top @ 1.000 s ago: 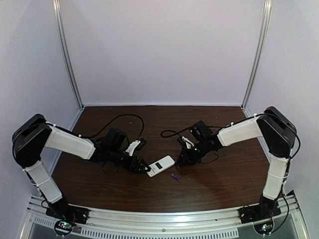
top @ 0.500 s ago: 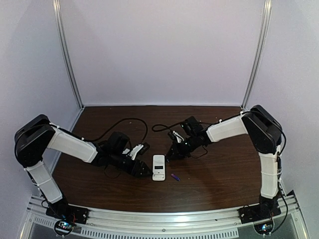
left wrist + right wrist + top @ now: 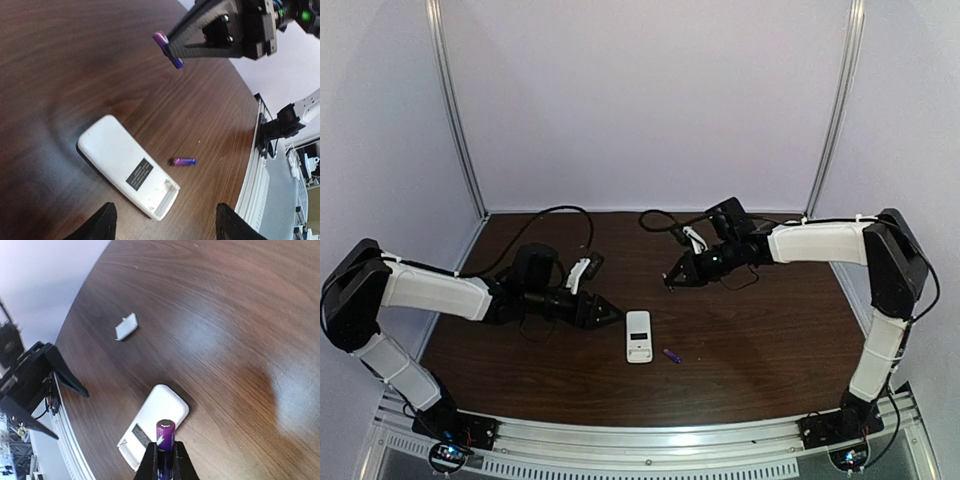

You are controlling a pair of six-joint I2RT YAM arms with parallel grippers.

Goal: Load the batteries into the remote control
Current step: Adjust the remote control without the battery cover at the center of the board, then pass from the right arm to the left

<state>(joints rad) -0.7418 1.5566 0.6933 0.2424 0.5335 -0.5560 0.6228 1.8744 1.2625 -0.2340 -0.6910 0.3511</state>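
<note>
Near the middle of the tabletop (image 3: 760,350), a little toward its near edge, lies the remote control (image 3: 638,336). It is flat, white back upward, with a small dark rectangle on that face and an open recess at the end nearer the arm bases; nothing touches it. Just off its near right corner, apart from it, the loose battery (image 3: 672,356) lies on its side on the dark wood; it is a short purple-blue cylinder, much shorter than the remote.

The left fingers (image 3: 102,225) stand spread wide with nothing between them; they sit low over the tabletop just to the left of the remote, pointing toward it and not touching it.

The right fingers (image 3: 150,465) are closed on the held battery (image 3: 165,437), pinching its lower part so that its purple cap sticks out past their tips; in the left wrist view the same battery pokes out at a slant from the dark fingertips. This pair hangs in the air beyond the remote, on the far right of it and well apart from it.

A small loose white piece (image 3: 126,326) lies flat on the wood, well apart from the remote, over toward the left arm; black cables (image 3: 560,215) trail across the back of the tabletop.
</note>
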